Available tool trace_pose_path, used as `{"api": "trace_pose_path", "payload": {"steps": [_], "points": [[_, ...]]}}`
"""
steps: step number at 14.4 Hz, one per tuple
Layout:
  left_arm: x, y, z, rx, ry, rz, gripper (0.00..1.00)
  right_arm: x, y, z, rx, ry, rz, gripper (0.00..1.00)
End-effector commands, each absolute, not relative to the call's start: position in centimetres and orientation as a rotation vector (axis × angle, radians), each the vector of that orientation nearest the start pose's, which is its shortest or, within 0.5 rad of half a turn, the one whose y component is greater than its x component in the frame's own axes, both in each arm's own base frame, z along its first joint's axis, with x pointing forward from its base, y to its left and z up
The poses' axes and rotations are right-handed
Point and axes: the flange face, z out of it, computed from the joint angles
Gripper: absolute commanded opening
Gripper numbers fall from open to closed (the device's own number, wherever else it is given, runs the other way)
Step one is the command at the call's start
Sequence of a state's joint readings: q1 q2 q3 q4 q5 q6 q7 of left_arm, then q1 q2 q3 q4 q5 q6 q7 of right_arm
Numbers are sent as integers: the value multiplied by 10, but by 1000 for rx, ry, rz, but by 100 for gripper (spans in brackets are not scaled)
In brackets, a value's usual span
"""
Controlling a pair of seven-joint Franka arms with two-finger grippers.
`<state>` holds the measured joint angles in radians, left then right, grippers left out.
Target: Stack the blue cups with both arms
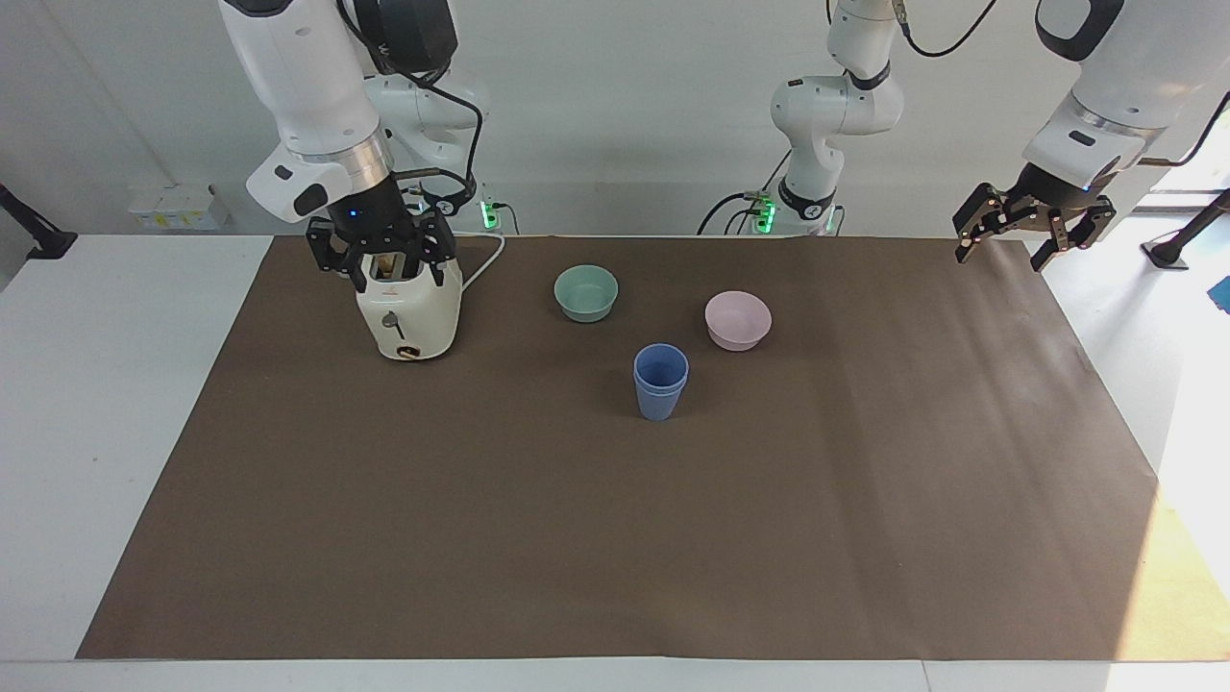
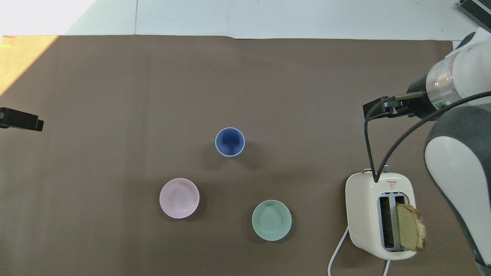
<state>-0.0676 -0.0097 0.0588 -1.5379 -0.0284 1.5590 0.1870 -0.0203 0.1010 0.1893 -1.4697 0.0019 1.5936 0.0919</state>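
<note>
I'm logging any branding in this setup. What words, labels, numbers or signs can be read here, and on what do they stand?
No text here can be read.
toaster: a small red triangular mark with a line under it on top, beside the slots; too small to read.
blue cups, green bowl, pink bowl: plain, no markings.

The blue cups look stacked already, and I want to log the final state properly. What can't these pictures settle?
- Blue cups: overhead view shows one rim only; the inner cup hides the outer.
- Left gripper: overhead view's edge cuts off all but a tip.
- Toaster slots: facing view, right gripper hangs in front.
</note>
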Motion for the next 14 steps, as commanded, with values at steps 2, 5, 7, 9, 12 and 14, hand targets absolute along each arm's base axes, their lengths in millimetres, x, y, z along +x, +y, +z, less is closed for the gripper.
{"api": "trace_pose_path", "payload": {"steps": [2,5,7,9,12,14], "points": [[549,-6,649,-3137,312,-33,100,576,81,617,-3111,-111,-38,100],[549,-6,648,-3137,312,-28,100,577,72,617,-3120,-164,-39,100],[548,-6,647,-3138,312,-19,100,578,68,617,-3120,-176,-41,100],[547,-6,648,-3138,313,-14,100,578,68,617,-3120,-174,-41,100],[547,-6,648,-3138,315,-14,100,579,65,617,-3118,-152,-41,100],[547,-6,648,-3137,322,-16,100,580,57,618,-3100,-117,-44,100]]}}
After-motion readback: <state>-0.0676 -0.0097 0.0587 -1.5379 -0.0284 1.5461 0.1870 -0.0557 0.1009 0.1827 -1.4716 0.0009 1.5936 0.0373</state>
